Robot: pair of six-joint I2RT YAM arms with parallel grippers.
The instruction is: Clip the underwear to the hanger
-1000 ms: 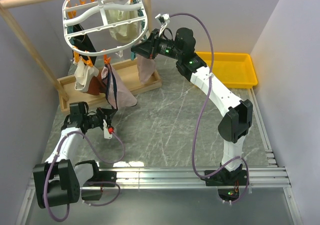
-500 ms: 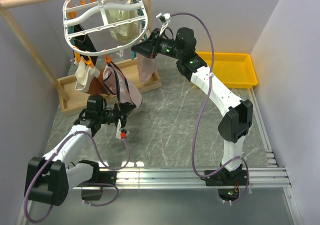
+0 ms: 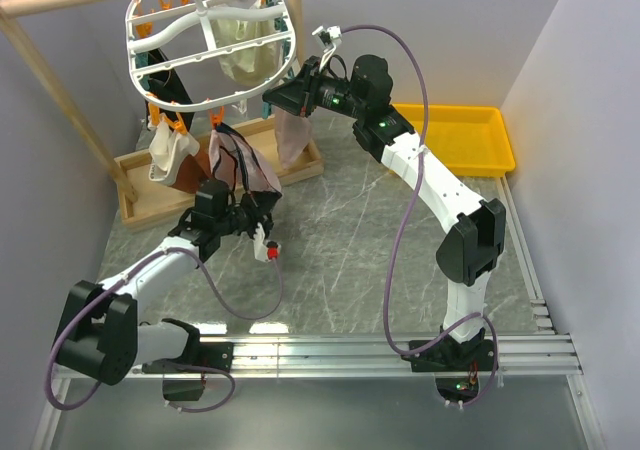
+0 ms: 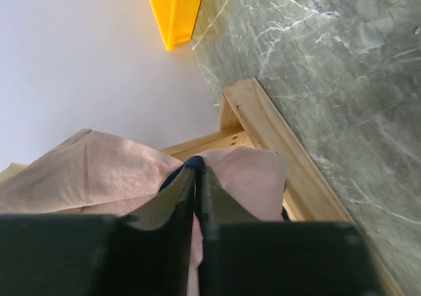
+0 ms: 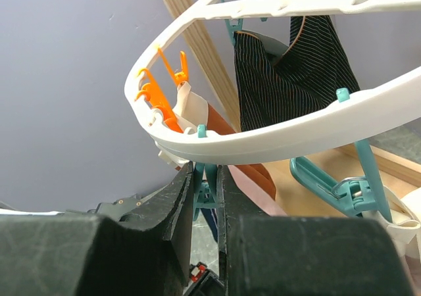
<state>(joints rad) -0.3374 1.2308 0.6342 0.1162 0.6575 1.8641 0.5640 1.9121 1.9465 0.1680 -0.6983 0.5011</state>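
Grey marble desk [image 3: 350,240], 10 o'clock: left gripper [image 4: 197,172] pinched the soft, light, pale pink navy-trimmed briefs [image 4: 112,171] at the trimmed hem, judged the firmest hold. The right gripper [image 5: 205,171] squeezed a teal clothespin [image 5: 205,194] on the white oval plastic hanger [image 5: 296,135].

Bench [image 3: 340,240]: grey-green stone-patterned top with pale veining, walls on the left, rear and right.

Directly on it:
- Shallow rectangular light-wood tray base [image 3: 300,173], far left, set at a slant to the rear wall; its corner and rim also show in the left wrist view [image 4: 289,151].
- Yellow rectangular plastic bin [image 3: 455,140], far right corner, well apart from the wooden base.
- Silver grooved metal rail strip [image 3: 350,350] along the near edge.
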